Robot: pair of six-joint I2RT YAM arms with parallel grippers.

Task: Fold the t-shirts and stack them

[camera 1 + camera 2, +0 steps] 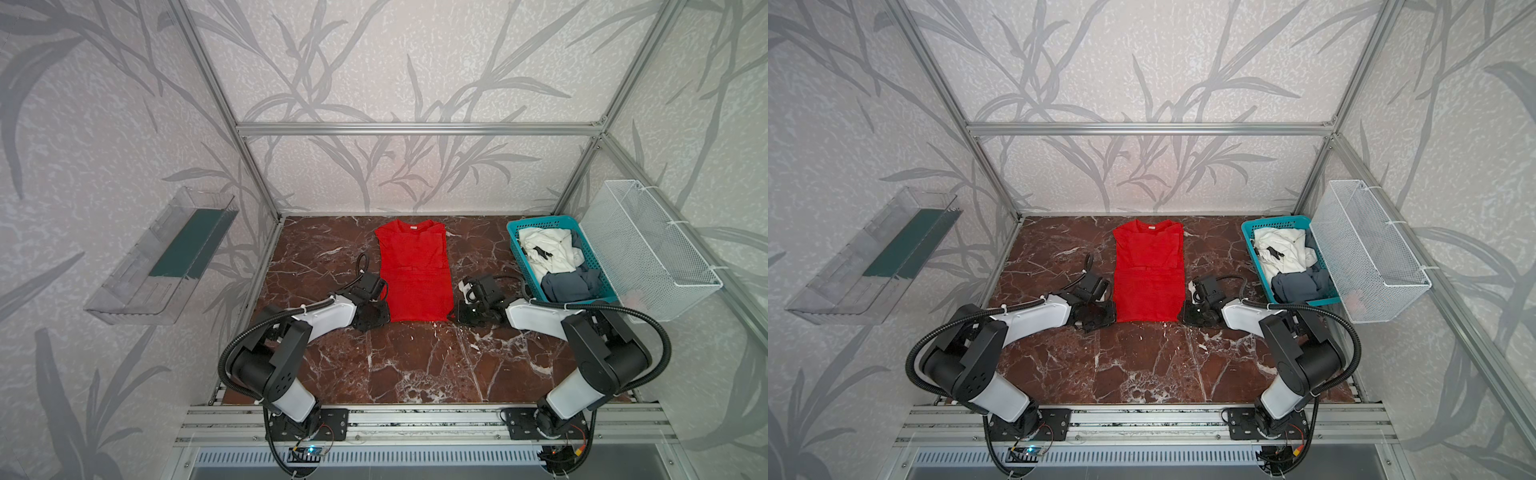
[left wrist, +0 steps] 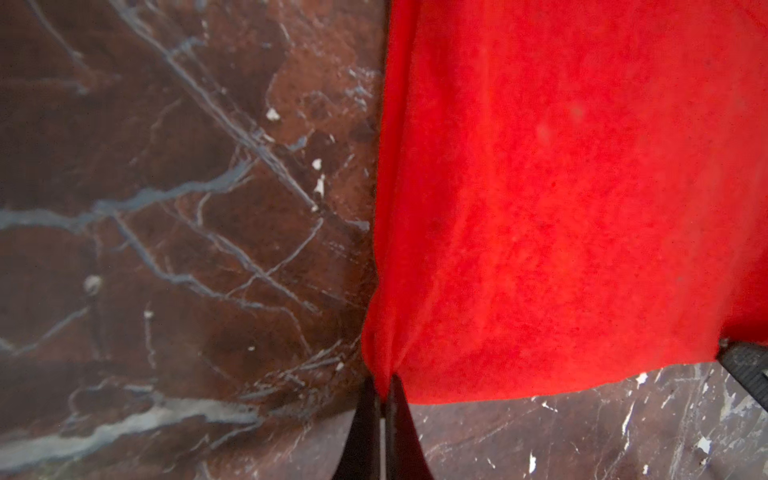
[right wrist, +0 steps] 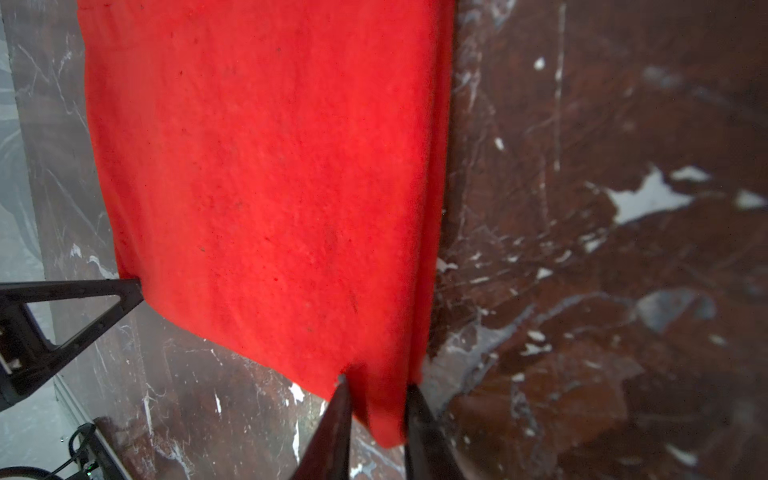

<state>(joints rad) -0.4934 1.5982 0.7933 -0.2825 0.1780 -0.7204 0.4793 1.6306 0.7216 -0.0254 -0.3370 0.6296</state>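
The red t-shirt [image 1: 415, 270] [image 1: 1148, 270] lies flat on the marble table, collar at the far end, sides folded in to a narrow strip. My left gripper [image 1: 384, 311] [image 2: 384, 382] is shut on its near left corner, and the red cloth [image 2: 561, 208] puckers at the tips. My right gripper [image 1: 453, 313] [image 3: 376, 386] is closing on the near right corner of the shirt [image 3: 270, 166], a fold of cloth lying in the narrow gap between its fingers. A white t-shirt [image 1: 544, 249] with a black mark and a grey-blue t-shirt [image 1: 573, 284] lie crumpled in the teal basket [image 1: 515, 232].
A white wire basket [image 1: 648, 249] hangs on the right frame beside the teal basket. A clear plastic tray [image 1: 166, 253] is fixed to the left wall. Aluminium frame posts bound the table, and both arm bases sit on the front rail.
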